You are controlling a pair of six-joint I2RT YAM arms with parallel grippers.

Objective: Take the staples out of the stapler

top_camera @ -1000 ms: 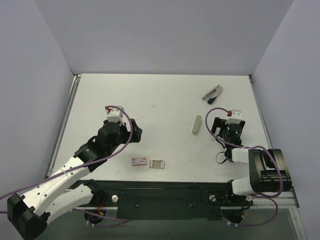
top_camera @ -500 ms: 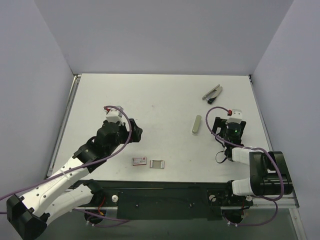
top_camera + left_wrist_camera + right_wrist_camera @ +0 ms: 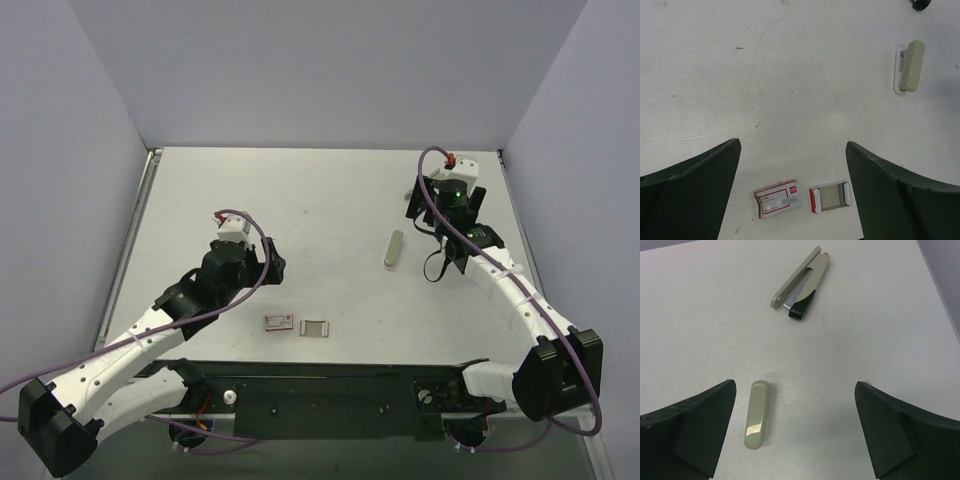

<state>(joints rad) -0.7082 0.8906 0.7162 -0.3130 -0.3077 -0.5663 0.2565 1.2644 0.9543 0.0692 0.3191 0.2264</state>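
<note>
The stapler [image 3: 800,280] lies on the table, slim light grey metal with a black end, its two arms slightly apart. It shows in the right wrist view, far ahead of my right gripper [image 3: 795,385], which is open, empty and held high above the table. In the top view my right gripper [image 3: 446,205] hangs over the stapler's spot and hides most of it. My left gripper [image 3: 792,145] is open and empty above the near middle of the table [image 3: 320,200]; it also shows in the top view [image 3: 262,265].
A second, beige stapler [image 3: 394,249] lies left of the right gripper, also in the right wrist view [image 3: 758,414] and left wrist view [image 3: 911,66]. A red-and-white staple box [image 3: 778,198] and an open small tray [image 3: 830,197] lie near the front edge.
My right arm has stretched out and risen, carrying its gripper from the near right up over the stapler's spot. The left arm has barely shifted. Both grippers stay open.
</note>
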